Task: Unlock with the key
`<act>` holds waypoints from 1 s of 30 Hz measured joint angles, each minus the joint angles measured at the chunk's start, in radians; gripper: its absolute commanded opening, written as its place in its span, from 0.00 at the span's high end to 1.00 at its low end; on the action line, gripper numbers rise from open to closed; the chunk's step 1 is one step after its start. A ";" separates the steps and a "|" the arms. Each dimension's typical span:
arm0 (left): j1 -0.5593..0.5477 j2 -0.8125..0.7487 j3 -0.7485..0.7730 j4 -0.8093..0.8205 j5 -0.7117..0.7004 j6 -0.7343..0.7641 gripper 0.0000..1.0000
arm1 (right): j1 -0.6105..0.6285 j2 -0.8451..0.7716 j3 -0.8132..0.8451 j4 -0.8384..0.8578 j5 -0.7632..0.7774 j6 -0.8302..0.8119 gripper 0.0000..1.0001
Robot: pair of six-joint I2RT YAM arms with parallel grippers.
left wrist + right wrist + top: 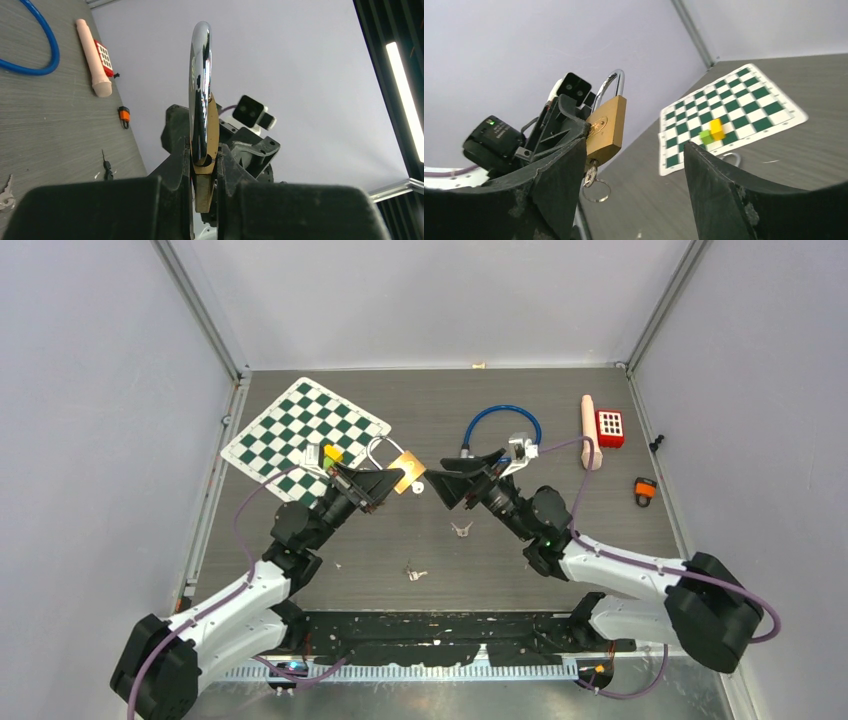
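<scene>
A brass padlock (407, 474) with a chrome shackle is held up off the table by my left gripper (385, 481), which is shut on its body. In the left wrist view the padlock (204, 165) is edge-on, clamped between the fingers (177, 165). In the right wrist view the padlock (605, 130) faces me, with a small silver key (590, 174) in its bottom keyhole and a key ring (597, 192) hanging from it. My right gripper (633, 138) is wide open and empty, its left finger (559, 170) next to the key. In the top view the right gripper (433, 483) is just right of the padlock.
A green-and-white chessboard (300, 430) with yellow and green blocks (331, 453) lies at the back left. A blue cable loop (502, 423), a beige cylinder (590, 430), a red keypad (610, 427) and an orange item (644, 490) lie to the right. Loose keys (414, 573) lie in front.
</scene>
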 measured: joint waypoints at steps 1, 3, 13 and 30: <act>-0.001 0.000 0.000 0.007 0.006 0.000 1.00 | -0.004 0.027 0.000 0.030 -0.018 0.046 0.19; -0.003 0.001 0.000 0.015 0.014 0.000 1.00 | -0.005 0.074 0.000 0.086 -0.046 0.116 0.18; -0.020 0.029 0.000 0.048 0.034 0.001 1.00 | -0.006 0.195 0.016 0.268 -0.129 0.270 0.54; -0.024 0.058 0.004 0.129 0.052 0.048 0.65 | -0.014 0.279 0.043 0.373 -0.181 0.420 0.95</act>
